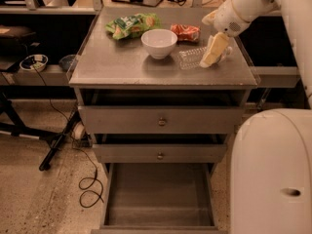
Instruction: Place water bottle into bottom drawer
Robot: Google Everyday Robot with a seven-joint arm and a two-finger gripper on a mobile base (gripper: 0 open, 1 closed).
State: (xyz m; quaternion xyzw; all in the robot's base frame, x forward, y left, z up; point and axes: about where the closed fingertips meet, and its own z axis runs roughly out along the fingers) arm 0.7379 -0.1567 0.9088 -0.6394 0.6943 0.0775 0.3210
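The water bottle (191,57), clear and ribbed, lies on its side on the cabinet top (122,67), to the right of the white bowl. My gripper (214,51) hangs over the bottle's right end, its pale fingers (213,50) pointing down at it and hiding part of the bottle's middle. The bottom drawer (158,194) is pulled out below, its grey floor bare. The two upper drawers with round knobs are partly open.
A white bowl (159,42) stands mid-top. An orange-red snack packet (185,32) and a green snack bag (131,25) lie behind it. My white base (270,174) fills the lower right. Cables (87,186) and a stand leg (53,143) lie on the floor at left.
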